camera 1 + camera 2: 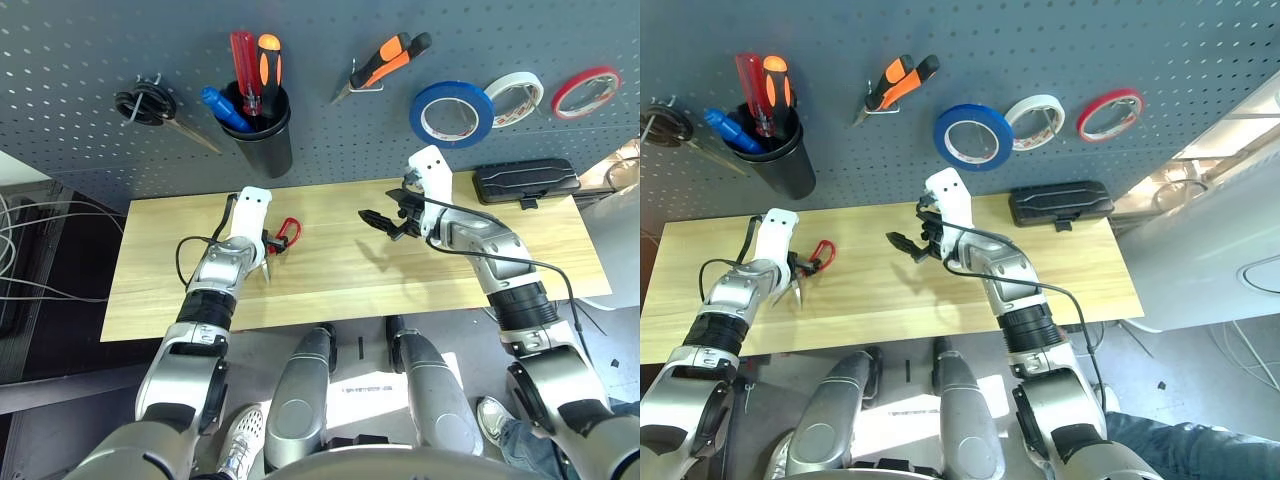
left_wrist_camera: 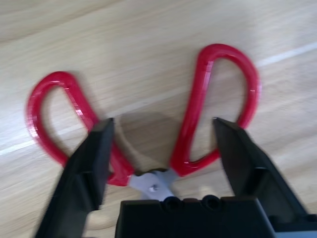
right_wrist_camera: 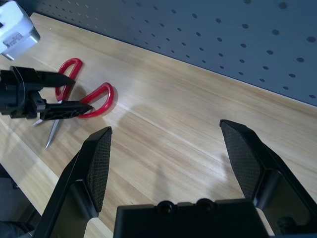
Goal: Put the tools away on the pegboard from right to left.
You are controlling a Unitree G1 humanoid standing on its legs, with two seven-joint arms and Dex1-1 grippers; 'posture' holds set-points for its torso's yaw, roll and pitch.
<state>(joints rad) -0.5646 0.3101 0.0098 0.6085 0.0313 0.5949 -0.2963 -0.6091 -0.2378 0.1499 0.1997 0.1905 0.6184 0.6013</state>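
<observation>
- The left gripper (image 2: 161,148) sits low over the light wooden tabletop (image 1: 330,280) at its left part, its two black fingers spread wide and straddling the red-handled scissors (image 2: 148,134) without closing on them.
- These scissors lie flat on the wood, loops toward the right, steel blades running under the gripper toward the near edge.
- The right gripper (image 3: 171,158) hovers above the table's middle, pointing left, fingers wide apart with nothing between them.
- On the large dark grey pegboard (image 1: 80,60) behind the table, a blue tape roll (image 1: 452,113) hangs right of centre, with a white tape roll (image 1: 514,98) and a red tape roll (image 1: 586,92) further right.
- Orange-and-black-handled pliers (image 1: 385,62) hang left of the blue roll.
- A black cup (image 1: 264,135) holds a small blue-handled screwdriver (image 1: 222,108) beside red and orange screwdrivers (image 1: 255,70).
- Black-handled scissors (image 1: 150,106) hang at the far left.
- A black flat case (image 1: 525,181) lies at the table's far right edge.
</observation>
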